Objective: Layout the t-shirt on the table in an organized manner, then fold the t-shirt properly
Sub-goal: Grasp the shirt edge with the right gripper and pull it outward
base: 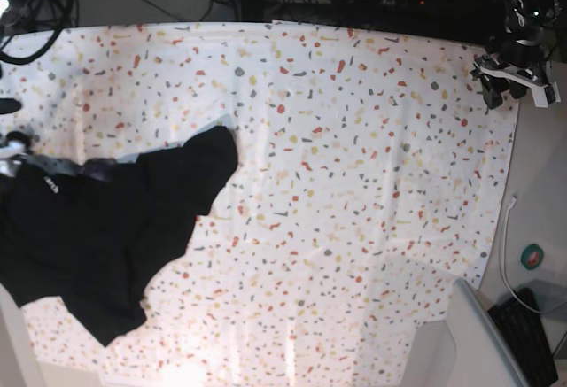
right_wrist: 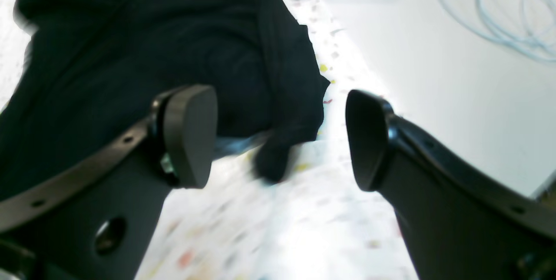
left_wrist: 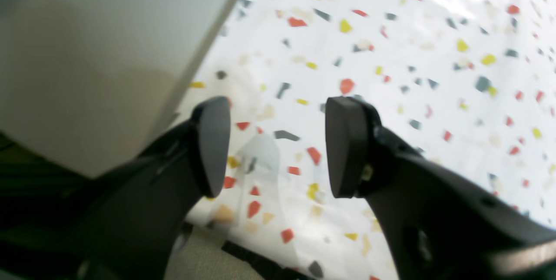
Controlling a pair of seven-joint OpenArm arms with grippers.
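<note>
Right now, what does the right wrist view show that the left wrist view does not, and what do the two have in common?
Only the right wrist view shows the t-shirt, black and crumpled, lying beyond the open right end effector, with one dark fold hanging between the fingers, apparently untouched. It also shows a pale blue cable coiled on a plain white surface.

Only the left wrist view shows the left end effector, open and empty near the cloth's edge, beside a grey panel.

Both show the table with its speckled white cloth, and neither end effector holds anything.
</note>
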